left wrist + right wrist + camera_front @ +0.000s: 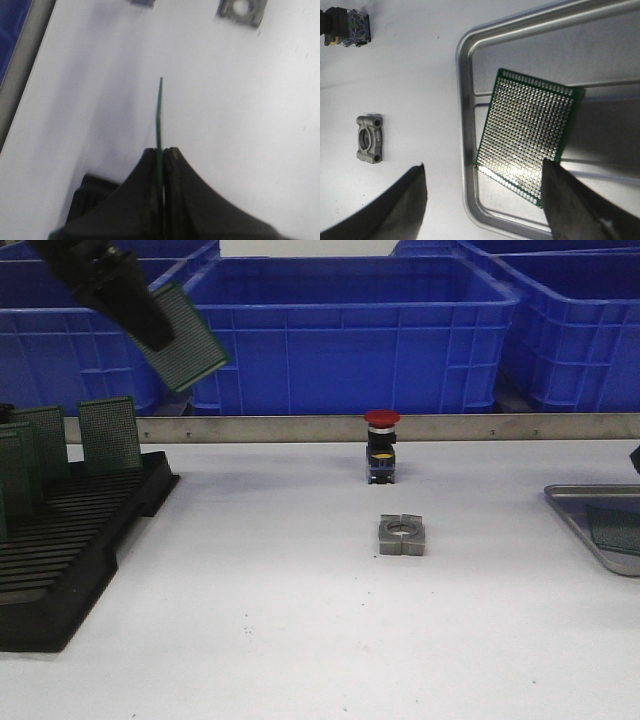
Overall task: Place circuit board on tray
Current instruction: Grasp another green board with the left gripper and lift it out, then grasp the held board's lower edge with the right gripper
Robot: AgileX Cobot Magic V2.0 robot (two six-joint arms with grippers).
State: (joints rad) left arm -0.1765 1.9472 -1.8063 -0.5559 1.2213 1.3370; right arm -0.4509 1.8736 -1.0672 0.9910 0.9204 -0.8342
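My left gripper [150,325] is shut on a green circuit board [185,340] and holds it high above the table's left side, in front of the blue bins. In the left wrist view the board [160,115] shows edge-on between the shut fingers [172,170]. The silver-grey tray [580,512] lies at the right edge of the table with another circuit board [615,530] flat in it. In the right wrist view my right gripper [482,172] is open and empty above the tray's rim [466,125], with that board [527,135] lying below.
A black slotted rack [70,540] at the left holds several upright green boards [108,435]. A red-capped push button [382,445] and a grey metal block [402,535] sit mid-table. Blue bins [350,330] stand behind a metal rail [300,428].
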